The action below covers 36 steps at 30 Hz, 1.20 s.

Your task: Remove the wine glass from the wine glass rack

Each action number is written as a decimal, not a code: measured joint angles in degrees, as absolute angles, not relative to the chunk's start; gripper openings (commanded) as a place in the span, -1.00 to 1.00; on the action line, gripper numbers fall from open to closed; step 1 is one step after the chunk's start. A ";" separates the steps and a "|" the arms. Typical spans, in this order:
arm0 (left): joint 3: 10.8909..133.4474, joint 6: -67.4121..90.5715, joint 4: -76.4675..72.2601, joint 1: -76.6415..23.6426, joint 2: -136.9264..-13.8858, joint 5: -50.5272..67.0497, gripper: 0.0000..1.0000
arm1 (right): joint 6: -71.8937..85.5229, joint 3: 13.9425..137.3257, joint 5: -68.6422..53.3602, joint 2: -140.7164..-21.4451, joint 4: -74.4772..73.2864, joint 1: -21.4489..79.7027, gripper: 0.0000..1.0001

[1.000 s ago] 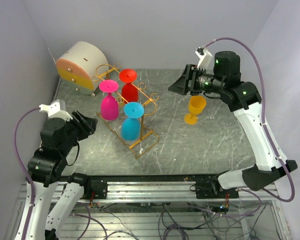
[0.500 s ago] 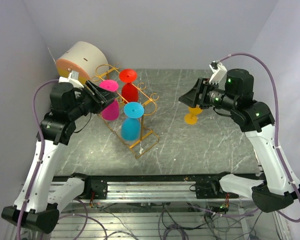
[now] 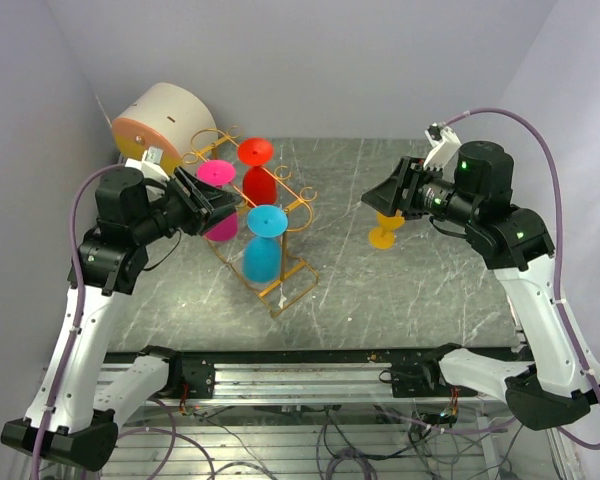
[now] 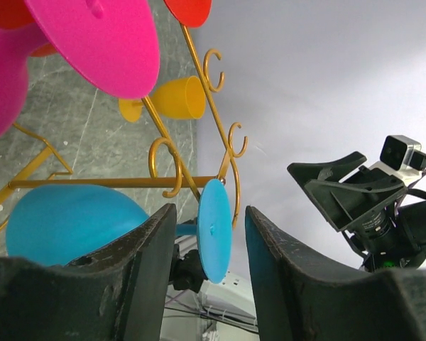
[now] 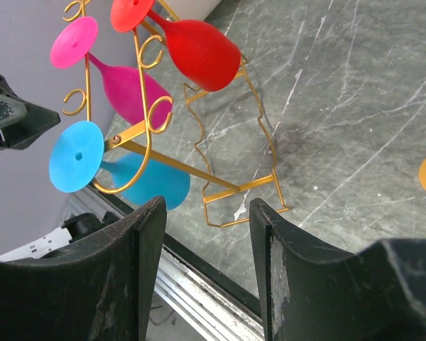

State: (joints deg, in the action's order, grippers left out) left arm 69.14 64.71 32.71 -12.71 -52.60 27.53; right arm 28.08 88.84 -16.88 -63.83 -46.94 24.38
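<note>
The gold wire wine glass rack stands mid-left on the table and holds three glasses upside down: pink, red and blue. My left gripper is open at the rack's left side, in front of the pink glass's bowl. In the left wrist view the blue glass's foot disc shows between my open fingers, ahead of the tips; I cannot tell if it touches. My right gripper is open and empty, raised above a yellow glass standing upright on the table.
A round cream-and-orange drum sits at the back left corner behind the rack. Grey walls close in the left, back and right sides. The metal rail runs along the near edge.
My left arm has swung up from the near left and reached the rack beside the pink and blue glasses. My right gripper has drawn back to the right, over the yellow glass.
</note>
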 measured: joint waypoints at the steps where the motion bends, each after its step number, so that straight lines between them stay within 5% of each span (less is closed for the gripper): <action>1: 69.36 64.62 33.41 -12.75 -52.49 27.73 0.07 | 28.08 88.84 -16.88 -63.79 -46.92 24.40 0.00; 36: 66.52 65.25 30.72 -15.88 -53.56 34.72 -0.10 | 28.05 86.80 -16.43 -63.02 -45.23 24.38 -0.01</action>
